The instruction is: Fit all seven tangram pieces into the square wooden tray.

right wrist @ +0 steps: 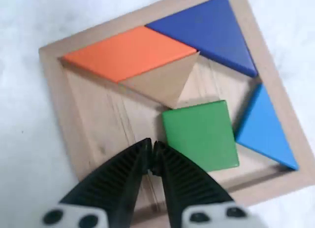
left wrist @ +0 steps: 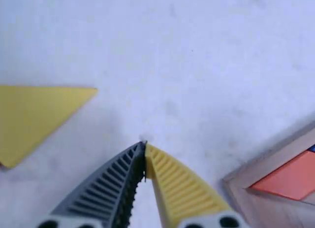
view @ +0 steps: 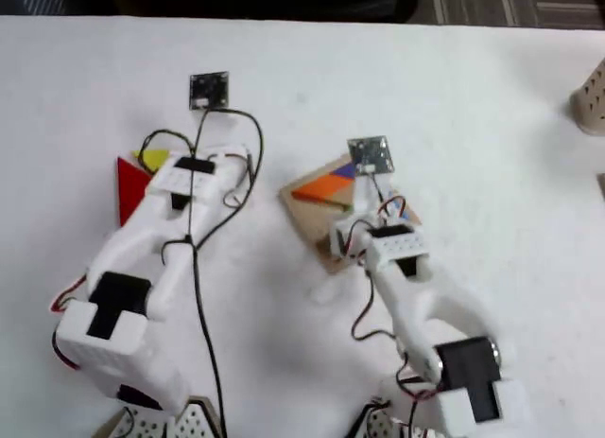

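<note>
While both arms reach over the white table (view: 473,126), the left arm (view: 142,258) fills the lower left of the high view and the right arm (view: 425,306) the lower right. The square wooden tray (view: 307,220) lies just right of centre, partly under the right arm.

Five pieces sit inside the tray (right wrist: 53,95). The dark blue triangle (right wrist: 206,31) lies in one corner, with the orange parallelogram (right wrist: 129,51) touching it along a wall. The green square (right wrist: 199,134), the light blue triangle (right wrist: 266,127) and the tan triangle (right wrist: 160,82) sit beside them.

The red triangle (view: 130,187) and the yellow triangle (view: 151,158) lie on the table at centre left, partly hidden by the left arm.

The left gripper (left wrist: 144,149) has its grey and yellow fingers clenched tip to tip on nothing. It sits over bare table between the yellow triangle (left wrist: 29,117) and a tray corner. The right gripper (right wrist: 151,146) has its black fingers likewise clenched and empty, over the tray's bare floor just beside the green square.
</note>
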`<state>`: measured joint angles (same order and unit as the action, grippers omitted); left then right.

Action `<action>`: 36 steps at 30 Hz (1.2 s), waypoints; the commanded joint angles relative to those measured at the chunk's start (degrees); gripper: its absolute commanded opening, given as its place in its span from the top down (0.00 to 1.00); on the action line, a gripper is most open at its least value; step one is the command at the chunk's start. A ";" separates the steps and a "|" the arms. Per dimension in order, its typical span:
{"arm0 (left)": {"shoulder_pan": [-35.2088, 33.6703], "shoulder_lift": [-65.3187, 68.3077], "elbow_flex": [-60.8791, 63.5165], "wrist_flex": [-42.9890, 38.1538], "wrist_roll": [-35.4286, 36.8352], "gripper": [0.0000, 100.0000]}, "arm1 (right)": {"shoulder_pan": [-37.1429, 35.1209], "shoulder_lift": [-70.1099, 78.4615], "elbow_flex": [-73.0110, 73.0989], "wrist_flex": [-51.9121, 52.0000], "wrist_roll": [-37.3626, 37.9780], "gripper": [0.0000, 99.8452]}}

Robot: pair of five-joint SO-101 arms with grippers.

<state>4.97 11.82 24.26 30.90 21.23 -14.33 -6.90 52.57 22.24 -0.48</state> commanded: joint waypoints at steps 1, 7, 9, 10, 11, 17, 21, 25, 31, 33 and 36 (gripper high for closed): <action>0.84 -0.31 -3.08 -0.09 0.26 0.98 | 3.03 -1.01 -4.92 -0.84 -0.44 0.98; 1.63 -0.31 -3.25 -0.09 0.26 0.98 | 7.43 -9.19 -1.76 -0.75 -0.53 0.97; 2.42 -0.31 -3.16 -0.09 0.26 0.98 | 6.46 -9.36 -0.18 -0.75 -0.53 0.91; 2.77 -0.31 -3.08 -0.09 0.26 0.98 | 5.76 -9.36 0.35 -0.75 -0.53 0.87; 2.86 -0.22 -3.08 -0.09 0.26 0.98 | 5.14 -9.36 0.79 -0.75 -0.53 0.83; 2.42 -0.13 -3.08 -0.09 0.26 0.98 | 2.15 -8.31 1.14 -0.75 -0.09 0.77; 2.42 -0.04 -3.08 -0.09 0.26 0.98 | 1.19 -1.89 -2.73 -1.01 2.37 0.77; 2.24 -0.04 -3.08 -0.09 0.26 0.98 | 1.63 5.23 -7.47 -0.66 8.88 0.77; 2.24 -0.04 -3.08 -0.09 0.26 0.98 | 2.07 6.73 -9.41 2.51 9.41 0.77; 2.24 -0.04 -3.08 -0.09 0.26 0.98 | 2.15 6.73 -9.41 2.51 10.20 0.77; 2.24 -0.04 -3.08 -0.09 0.26 0.98 | 1.71 6.73 -9.14 2.59 17.05 0.77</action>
<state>7.08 12.18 24.26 30.90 21.23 -13.01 -0.31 44.92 24.26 10.68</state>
